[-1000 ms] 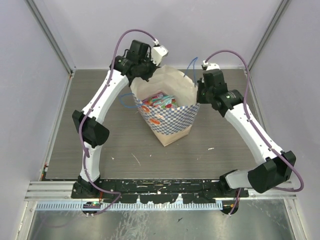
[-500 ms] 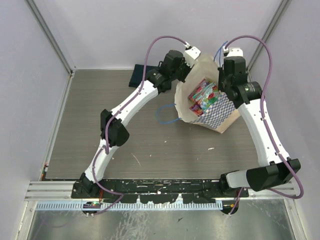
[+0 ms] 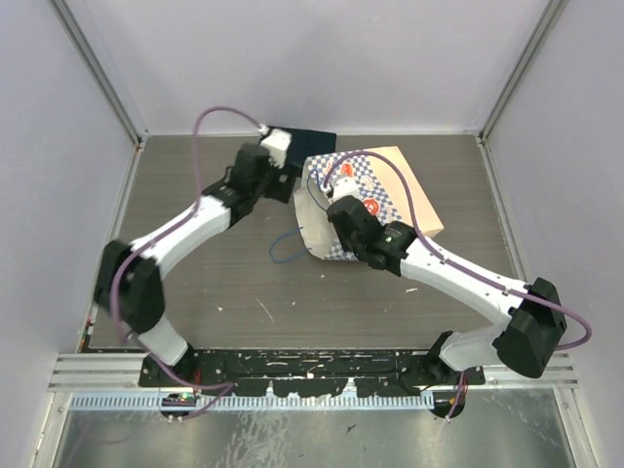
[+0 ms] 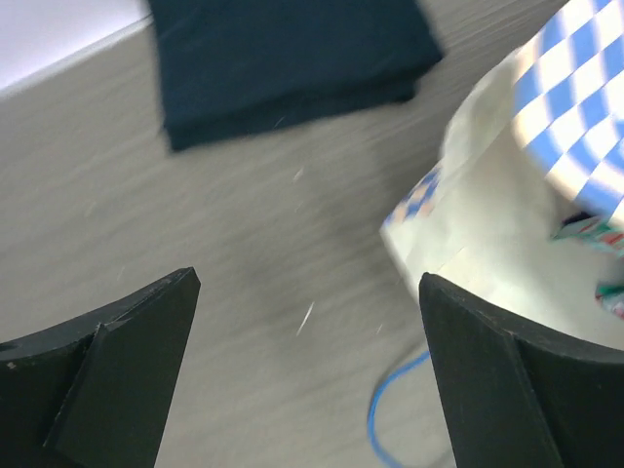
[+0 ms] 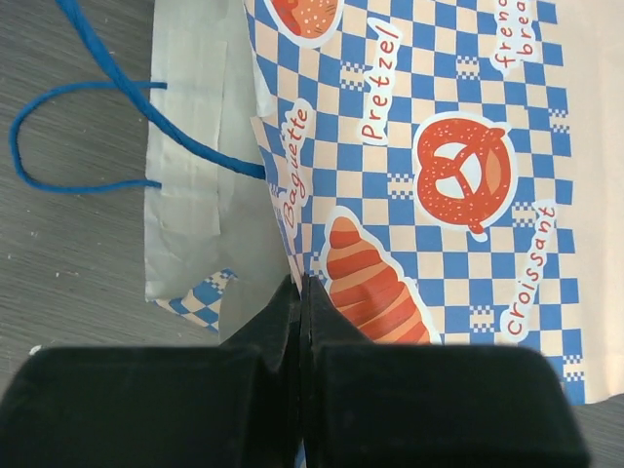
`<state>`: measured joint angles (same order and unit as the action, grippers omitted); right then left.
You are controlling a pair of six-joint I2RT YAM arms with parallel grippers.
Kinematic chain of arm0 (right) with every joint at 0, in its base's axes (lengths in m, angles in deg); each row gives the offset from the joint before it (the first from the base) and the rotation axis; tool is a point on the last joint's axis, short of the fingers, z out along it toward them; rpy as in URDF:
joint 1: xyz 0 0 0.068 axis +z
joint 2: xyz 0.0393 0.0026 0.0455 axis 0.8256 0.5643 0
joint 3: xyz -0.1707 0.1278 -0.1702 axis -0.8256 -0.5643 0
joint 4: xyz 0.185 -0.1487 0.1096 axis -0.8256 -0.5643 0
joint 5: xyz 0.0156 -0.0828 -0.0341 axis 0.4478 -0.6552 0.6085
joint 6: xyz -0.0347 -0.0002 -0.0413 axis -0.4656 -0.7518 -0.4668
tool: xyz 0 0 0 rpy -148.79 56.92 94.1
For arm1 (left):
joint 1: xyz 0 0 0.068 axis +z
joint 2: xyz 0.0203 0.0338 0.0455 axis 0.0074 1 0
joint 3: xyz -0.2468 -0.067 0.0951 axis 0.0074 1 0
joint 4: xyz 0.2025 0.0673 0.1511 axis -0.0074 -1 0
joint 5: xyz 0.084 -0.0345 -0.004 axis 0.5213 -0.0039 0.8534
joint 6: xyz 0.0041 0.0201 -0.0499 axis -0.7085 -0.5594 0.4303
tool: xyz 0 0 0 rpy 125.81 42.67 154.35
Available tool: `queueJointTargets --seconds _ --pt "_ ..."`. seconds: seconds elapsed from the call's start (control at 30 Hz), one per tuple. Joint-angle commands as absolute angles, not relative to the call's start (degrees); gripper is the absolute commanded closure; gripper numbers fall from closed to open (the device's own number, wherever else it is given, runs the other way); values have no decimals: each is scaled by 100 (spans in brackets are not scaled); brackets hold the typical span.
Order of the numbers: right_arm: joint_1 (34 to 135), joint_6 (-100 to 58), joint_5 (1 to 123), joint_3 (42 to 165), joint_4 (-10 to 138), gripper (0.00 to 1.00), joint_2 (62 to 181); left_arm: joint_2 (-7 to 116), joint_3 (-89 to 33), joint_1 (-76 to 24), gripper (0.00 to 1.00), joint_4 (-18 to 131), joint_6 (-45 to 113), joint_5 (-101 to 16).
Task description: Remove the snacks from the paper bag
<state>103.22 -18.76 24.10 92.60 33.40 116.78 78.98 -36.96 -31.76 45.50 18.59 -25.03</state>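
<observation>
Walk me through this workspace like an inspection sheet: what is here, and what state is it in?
Surface: grey wood-grain table, a few white scuffs.
Job's things: paper bag lying on its side, mouth toward the left arm; snacks only glimpsed inside the mouth, none seen out on the table.
Clutter: folded dark cloth at the far edge, beside the bag.
Grippers: left gripper open, empty, by the bag's mouth; right gripper shut on the bag's side near its rim.
Cables: purple cable looping off each arm; blue cord handle lying on the table.
Surroundings: plain pale walls; metal rail along the near edge.
</observation>
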Motion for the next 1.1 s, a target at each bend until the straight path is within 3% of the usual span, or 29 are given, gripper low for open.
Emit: queueJointTargets --seconds 0.0,0.07,0.17,0.2,0.37,0.57,0.73,0.87,1.07 --pt "10337 -1641 2430 9023 4033 99 11137 5978 -2396 -3080 2 5185 2531 -1532" --pt "10348 -1792 2857 9075 4215 81 10987 5426 -1923 -3040 2 5039 2930 -1333" --pt "10372 -1936 3713 9235 4394 34 10833 4830 -1432 -3025 2 4826 3571 -1390" --pt "10372 -1921 3868 9300 4421 24 10774 4715 -1276 -3027 2 4750 3798 -1442" --pt "10375 -1915 4094 8986 5080 6 9808 4369 -485 -3038 2 5069 4423 -2249" --pt "9831 -923 3852 8842 5047 0 9353 4753 -245 -3158 2 5357 4718 -3024" --pt "7654 1047 3557 8793 3870 0 9428 4902 -303 -3485 2 5662 4803 -3252" --pt "6500 2211 3692 8577 3308 0 9468 5031 -297 -3630 2 5874 4822 -3319" --pt "5979 3223 3796 8925 2057 0 10212 5387 -224 -3846 2 6215 4849 -3188"
